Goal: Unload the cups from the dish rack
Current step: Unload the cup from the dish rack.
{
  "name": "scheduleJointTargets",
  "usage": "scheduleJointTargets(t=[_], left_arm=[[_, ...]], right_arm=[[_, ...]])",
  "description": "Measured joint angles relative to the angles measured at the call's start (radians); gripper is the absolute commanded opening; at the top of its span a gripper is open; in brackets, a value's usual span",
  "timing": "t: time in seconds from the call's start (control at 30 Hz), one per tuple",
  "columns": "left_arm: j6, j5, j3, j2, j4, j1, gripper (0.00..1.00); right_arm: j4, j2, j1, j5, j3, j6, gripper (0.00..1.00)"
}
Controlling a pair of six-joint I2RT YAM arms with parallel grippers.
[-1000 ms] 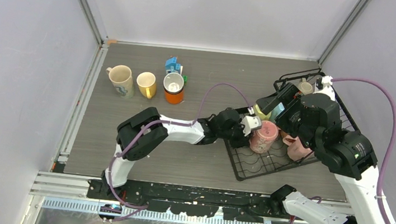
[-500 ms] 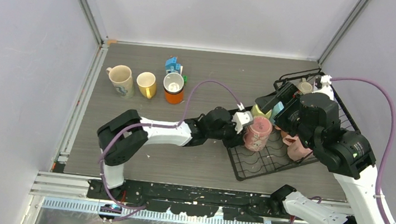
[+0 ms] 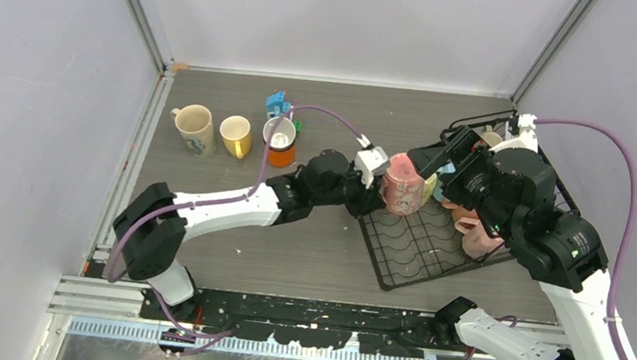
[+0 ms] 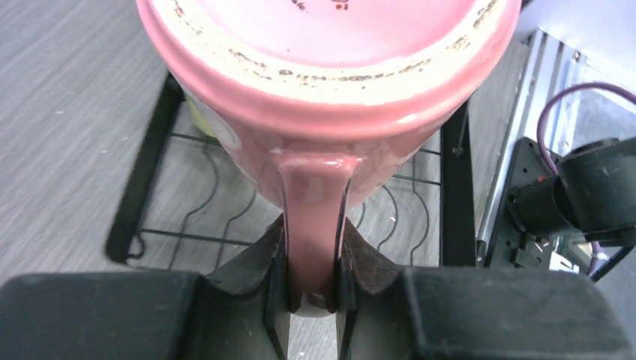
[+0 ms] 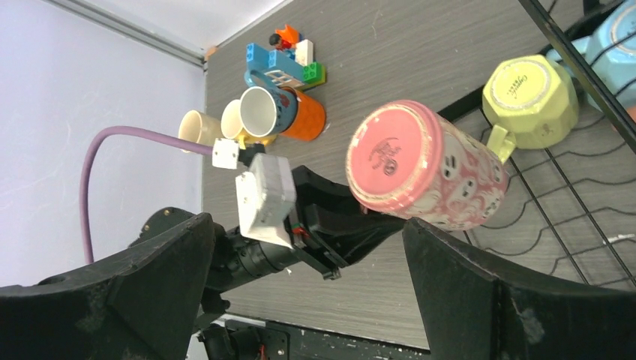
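Note:
My left gripper (image 4: 313,251) is shut on the handle of a pink patterned cup (image 4: 330,75). It holds the cup (image 3: 402,182) upside down, bottom toward the camera, above the left edge of the black wire dish rack (image 3: 394,279). My right gripper (image 3: 444,163) hangs open over the rack's far left part, close to the held cup (image 5: 420,169), with nothing between its fingers (image 5: 510,300). In the rack sit a lime cup (image 5: 529,101), a light blue cup (image 5: 611,45), another pink cup (image 3: 478,234) and a cream cup (image 3: 491,141).
A cream cup (image 3: 194,128), a yellow cup (image 3: 235,134) and an orange cup (image 3: 280,142) stand in a row at the far left of the table. A small blue toy house (image 3: 278,103) sits just behind them. Walls enclose the table on three sides.
My left gripper has lifted the pink cup out of the rack's left part and carried it left and toward the far side. The right arm has hardly moved.

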Motion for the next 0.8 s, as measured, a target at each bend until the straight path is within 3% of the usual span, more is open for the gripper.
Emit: scheduleJointTargets(t=[0.43,0.8], left_arm=[[-0.038,-0.009,0.000,-0.176,-0.191,0.188,0.00],[-0.060,-0.011,0.096,-0.272,-0.385,0.300,0.00]], right_arm=[[0.241,0.029,-0.012,-0.117,-0.029,-0.066,1.00],[0.643,0.141,-0.190,-0.446,-0.236,0.072,1.00]])
